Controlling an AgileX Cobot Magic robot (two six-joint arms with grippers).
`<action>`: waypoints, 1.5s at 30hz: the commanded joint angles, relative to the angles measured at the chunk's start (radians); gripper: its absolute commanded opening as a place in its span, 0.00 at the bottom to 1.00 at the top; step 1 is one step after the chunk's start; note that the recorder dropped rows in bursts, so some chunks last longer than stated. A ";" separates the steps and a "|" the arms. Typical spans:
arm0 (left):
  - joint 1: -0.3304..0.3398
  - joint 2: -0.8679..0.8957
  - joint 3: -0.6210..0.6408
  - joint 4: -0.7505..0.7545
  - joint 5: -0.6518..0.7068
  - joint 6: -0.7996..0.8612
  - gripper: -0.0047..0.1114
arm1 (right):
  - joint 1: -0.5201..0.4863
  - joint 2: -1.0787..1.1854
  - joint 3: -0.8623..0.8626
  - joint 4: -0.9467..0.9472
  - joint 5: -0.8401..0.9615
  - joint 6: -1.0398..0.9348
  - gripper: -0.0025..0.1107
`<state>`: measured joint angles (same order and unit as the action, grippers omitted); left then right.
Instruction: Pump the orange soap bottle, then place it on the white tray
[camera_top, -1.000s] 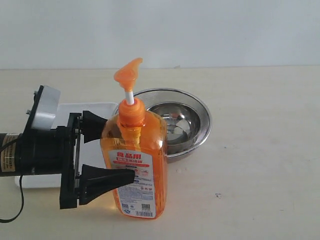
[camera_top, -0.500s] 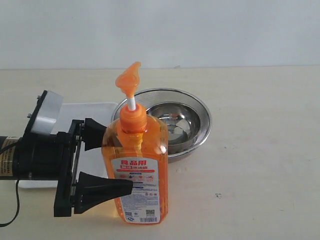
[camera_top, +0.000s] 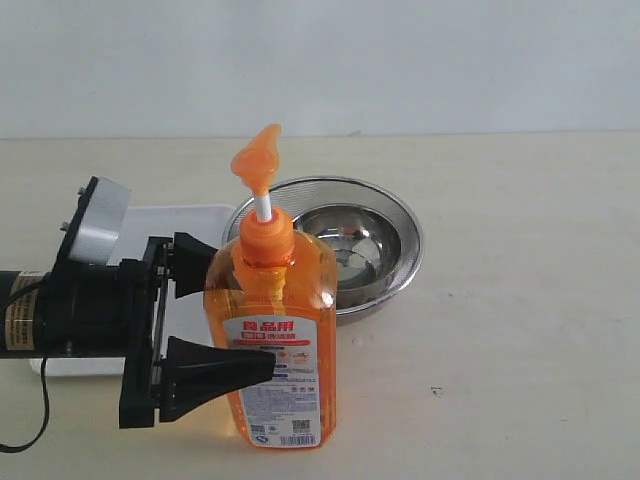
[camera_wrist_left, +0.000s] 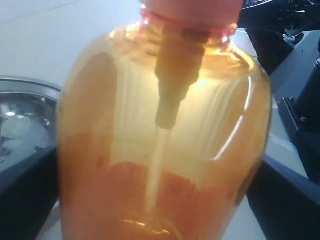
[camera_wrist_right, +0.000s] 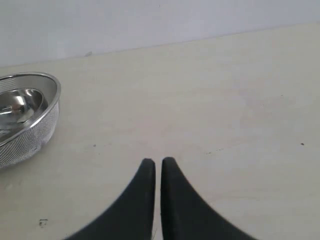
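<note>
- Finding the orange soap bottle (camera_top: 290, 330) upright on the table (camera_top: 520, 300), just in front of the mesh strainer (camera_top: 405, 215) with the steel bowl (camera_top: 355, 245) in it. Also noting it beside the white tray (camera_top: 190, 215) and not yet on it.
- Bracketing the bottle's body with the left gripper (camera_top: 240, 313), fingers spread wide, one behind the shoulder and one across the label. Seeing both dark fingers (camera_wrist_left: 25, 200) against the flanks in the left wrist view, but apparently merely flanking the bottle rather than clamping it.
- Judging the step as bracing the bottle for the pump, with the pump head (camera_top: 258, 160) riding high and the white stem (camera_top: 261, 208) showing.
- Hanging the right gripper (camera_wrist_right: 158, 165) over bare table near the strainer, fingers together with nothing between them, well apart from the bottle.
- Bringing those closed tips down squarely over the stem rather than out on the spout end, and pressing straight down to avoid levering the bottle over.
- Gripping firmly enough to resist that push without squeezing the soft wall inward.
- Holding the base flat on the table during the press.
- Minding the strainer rim close behind when lifting across to the tray afterward.
</note>
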<state>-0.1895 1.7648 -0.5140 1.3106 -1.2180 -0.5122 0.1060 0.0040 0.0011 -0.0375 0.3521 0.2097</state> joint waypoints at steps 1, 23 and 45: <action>-0.036 0.003 -0.004 -0.024 -0.003 0.034 0.82 | -0.005 -0.004 -0.001 0.001 -0.006 -0.006 0.02; -0.045 0.003 -0.004 -0.083 -0.003 0.034 0.82 | -0.005 -0.004 -0.001 0.001 -0.006 -0.006 0.02; -0.158 0.052 -0.011 -0.210 -0.003 0.139 0.82 | -0.005 -0.004 -0.001 0.001 -0.016 -0.006 0.02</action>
<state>-0.3274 1.8119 -0.5208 1.1325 -1.2136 -0.3971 0.1060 0.0040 0.0011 -0.0375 0.3521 0.2097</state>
